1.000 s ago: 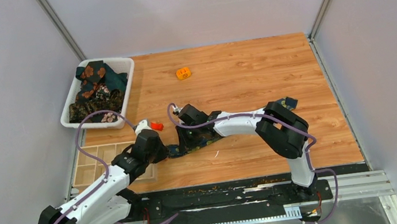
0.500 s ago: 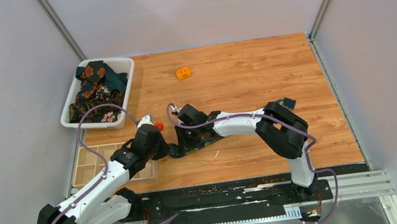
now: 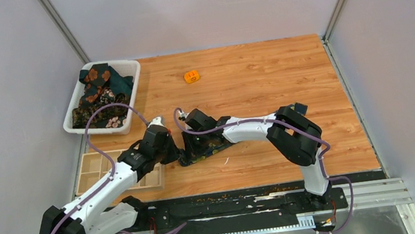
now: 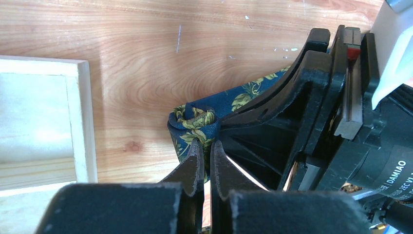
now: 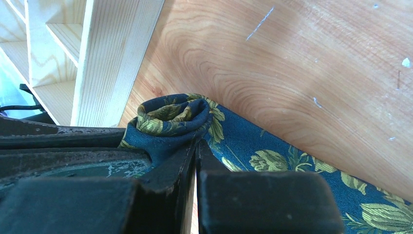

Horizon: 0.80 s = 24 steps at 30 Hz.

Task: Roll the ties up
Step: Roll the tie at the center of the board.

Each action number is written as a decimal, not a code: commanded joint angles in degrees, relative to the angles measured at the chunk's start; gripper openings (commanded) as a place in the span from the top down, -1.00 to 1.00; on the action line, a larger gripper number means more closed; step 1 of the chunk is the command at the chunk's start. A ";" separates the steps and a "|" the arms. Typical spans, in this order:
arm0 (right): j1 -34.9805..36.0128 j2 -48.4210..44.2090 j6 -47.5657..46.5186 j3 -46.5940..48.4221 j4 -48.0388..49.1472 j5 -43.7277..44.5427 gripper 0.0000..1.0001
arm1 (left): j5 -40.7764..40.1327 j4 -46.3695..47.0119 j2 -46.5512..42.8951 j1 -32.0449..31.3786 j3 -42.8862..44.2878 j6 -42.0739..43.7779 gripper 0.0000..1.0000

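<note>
A navy tie (image 3: 205,151) with yellow-green flowers lies on the wooden table, its left end wound into a small roll (image 5: 169,115). The rest of it runs flat to the right (image 5: 292,168) under the right arm. My left gripper (image 4: 205,144) is shut on the roll (image 4: 194,120) from the left. My right gripper (image 5: 195,142) is shut on the same roll, its black fingers (image 4: 304,92) close against the left gripper. In the top view the two grippers meet, left (image 3: 173,152) and right (image 3: 190,148). More dark floral ties (image 3: 99,95) are heaped in a bin.
The white bin (image 3: 116,62) stands at the back left. A wooden compartment tray (image 3: 94,168) sits just left of the roll, its wall (image 4: 83,122) a short gap from the tie. A small orange cube (image 3: 191,77) lies further back.
The left arm has shifted back and to the right towards the right gripper, and now hides most of the small red piece that showed beside it. The right arm has barely moved.
</note>
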 commanded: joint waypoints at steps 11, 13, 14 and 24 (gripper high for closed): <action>0.01 -1.73 0.59 -2.59 5.40 -0.92 0.91 | 3.86 5.43 6.71 -1.02 4.06 2.04 1.00; -0.20 -1.86 0.36 -3.07 5.39 -0.89 0.91 | 3.86 5.88 8.10 -1.31 4.35 2.09 1.00; -0.34 -2.01 0.22 -3.36 5.36 -0.85 0.91 | 3.86 6.24 8.62 -1.42 4.38 2.05 1.00; -1.50 -4.70 -1.81 -4.72 3.33 0.36 0.91 | 3.38 8.17 13.79 -2.23 5.27 1.92 1.00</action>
